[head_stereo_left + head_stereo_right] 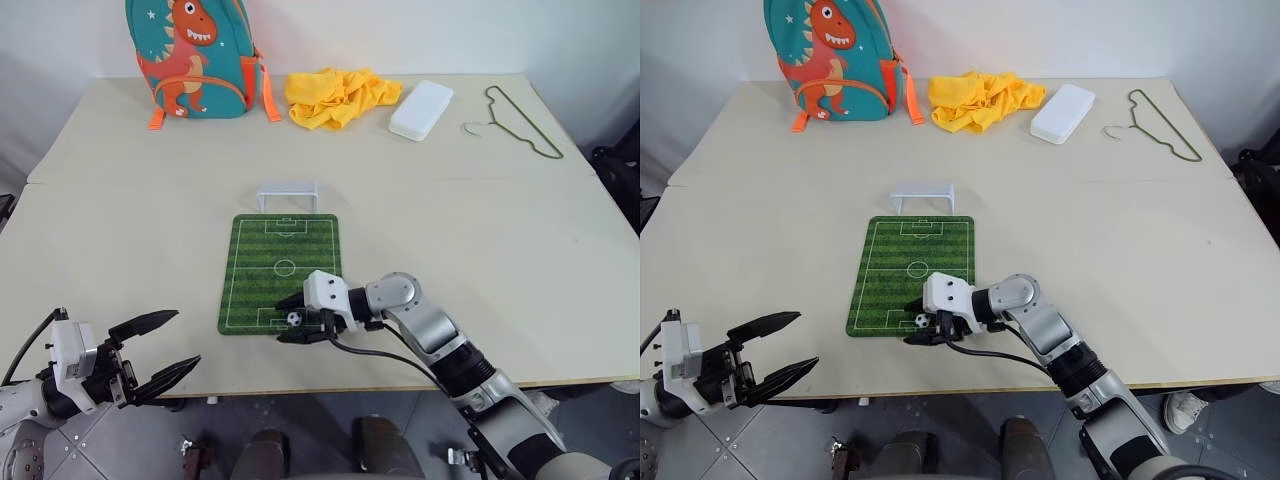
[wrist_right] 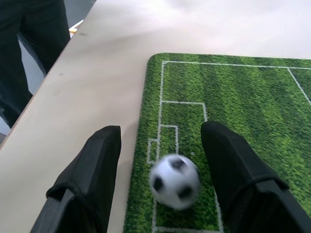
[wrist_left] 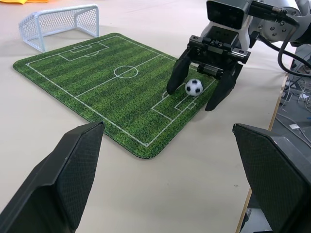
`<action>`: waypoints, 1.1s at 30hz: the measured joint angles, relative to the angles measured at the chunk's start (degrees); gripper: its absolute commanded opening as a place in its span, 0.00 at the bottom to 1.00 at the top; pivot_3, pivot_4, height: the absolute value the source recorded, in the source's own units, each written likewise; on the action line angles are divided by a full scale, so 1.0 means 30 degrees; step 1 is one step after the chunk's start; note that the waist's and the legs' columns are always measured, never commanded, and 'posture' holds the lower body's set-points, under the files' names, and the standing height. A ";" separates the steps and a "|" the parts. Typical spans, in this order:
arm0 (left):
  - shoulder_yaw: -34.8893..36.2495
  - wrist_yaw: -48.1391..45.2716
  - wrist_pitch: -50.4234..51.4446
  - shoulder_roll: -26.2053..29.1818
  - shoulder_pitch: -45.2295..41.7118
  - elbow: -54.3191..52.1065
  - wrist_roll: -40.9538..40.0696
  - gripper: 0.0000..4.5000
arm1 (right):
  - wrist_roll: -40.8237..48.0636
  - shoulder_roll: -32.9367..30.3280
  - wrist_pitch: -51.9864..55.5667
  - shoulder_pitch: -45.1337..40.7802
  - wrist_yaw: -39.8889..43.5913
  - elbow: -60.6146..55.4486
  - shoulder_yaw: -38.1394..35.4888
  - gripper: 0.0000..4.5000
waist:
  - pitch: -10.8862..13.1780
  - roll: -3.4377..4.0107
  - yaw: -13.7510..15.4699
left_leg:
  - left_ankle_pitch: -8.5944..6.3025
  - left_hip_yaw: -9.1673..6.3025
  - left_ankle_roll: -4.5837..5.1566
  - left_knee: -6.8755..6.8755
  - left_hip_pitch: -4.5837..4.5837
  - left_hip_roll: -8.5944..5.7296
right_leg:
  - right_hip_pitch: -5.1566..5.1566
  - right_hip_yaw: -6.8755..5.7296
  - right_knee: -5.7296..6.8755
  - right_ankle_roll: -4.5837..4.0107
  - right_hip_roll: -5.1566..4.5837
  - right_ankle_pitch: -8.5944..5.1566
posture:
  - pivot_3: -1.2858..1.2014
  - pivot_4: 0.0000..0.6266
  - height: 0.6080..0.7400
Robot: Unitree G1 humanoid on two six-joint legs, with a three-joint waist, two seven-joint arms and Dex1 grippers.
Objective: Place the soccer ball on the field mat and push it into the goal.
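Right claw (image 3: 198,97) is being held apart around the ball (image 3: 194,87), lower centre on the mat (image 1: 282,270); the push should be aimed at the goal (image 1: 288,193).

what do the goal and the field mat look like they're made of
The goal: likely white plastic, a smooth tubular frame with moulded mesh netting. The field mat: probably fabric over foam or rubber, a matte printed grass texture, thin with rounded corners, lying flat.
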 measured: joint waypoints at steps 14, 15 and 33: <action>-0.0055 0.0005 0.0008 -0.0006 -0.0088 0.0000 0.0000 1.00 | 0.0498 0.0413 -0.0630 0.0002 -0.0054 0.0000 -0.0065 0.62 | 0.0000 0.0001 -0.0006 | 0.0000 0.0000 0.0000 0.0000 0.0000 0.0000 | -0.0002 -0.0001 0.0001 0.0000 0.0001 0.0000 | 0.52 0.24 1.00; -0.0058 0.0005 0.0011 -0.0006 -0.0106 0.0000 0.0000 1.00 | 0.0503 0.0414 -0.0698 0.0002 -0.0058 0.0001 -0.0065 0.62 | 0.0000 0.0000 -0.0009 | 0.0000 0.0000 0.0000 0.0000 0.0000 0.0000 | -0.0002 -0.0001 0.0001 0.0000 0.0002 0.0000 | 0.52 0.24 1.00; -0.0081 -0.1294 0.0353 0.0627 -0.0300 0.0082 -0.0363 1.00 | 0.6424 -0.5517 -0.0287 0.2738 0.4601 -0.4047 -0.5274 0.13 | 0.0003 0.0003 0.0473 | -0.0006 -0.0007 0.0012 -0.0005 -0.0001 -0.0001 | 0.0035 -0.0017 -0.0048 -0.0001 -0.0027 0.0000 | 0.52 0.24 1.00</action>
